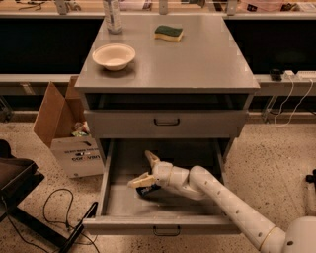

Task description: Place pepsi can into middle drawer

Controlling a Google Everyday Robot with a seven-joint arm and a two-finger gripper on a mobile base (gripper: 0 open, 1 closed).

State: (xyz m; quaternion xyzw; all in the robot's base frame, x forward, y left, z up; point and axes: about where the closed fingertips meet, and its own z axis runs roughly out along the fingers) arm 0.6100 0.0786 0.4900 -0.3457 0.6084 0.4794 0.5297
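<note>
The open drawer (123, 203) was matt grey painted metal with a smooth, dull floor and a small dark bar handle (166, 231). Over the left of that floor, the gripper (145, 170) had pale, cream, plastic-looking fingers (141, 181), spread apart, on a smooth, faintly glossy white arm (224, 200). Just below it the pepsi can (148, 190) showed dark with a slight sheen. The cabinet top (197, 59) had the same smooth grey finish, softly reflective. On it were a matt off-white bowl (114, 56), a porous-looking yellow-green sponge (169, 33) and a clear, shiny bottle (113, 15). The box (52, 111) beside the cabinet was plain brown cardboard with a white printed face. The floor (276, 163) was speckled and stone-like.
</note>
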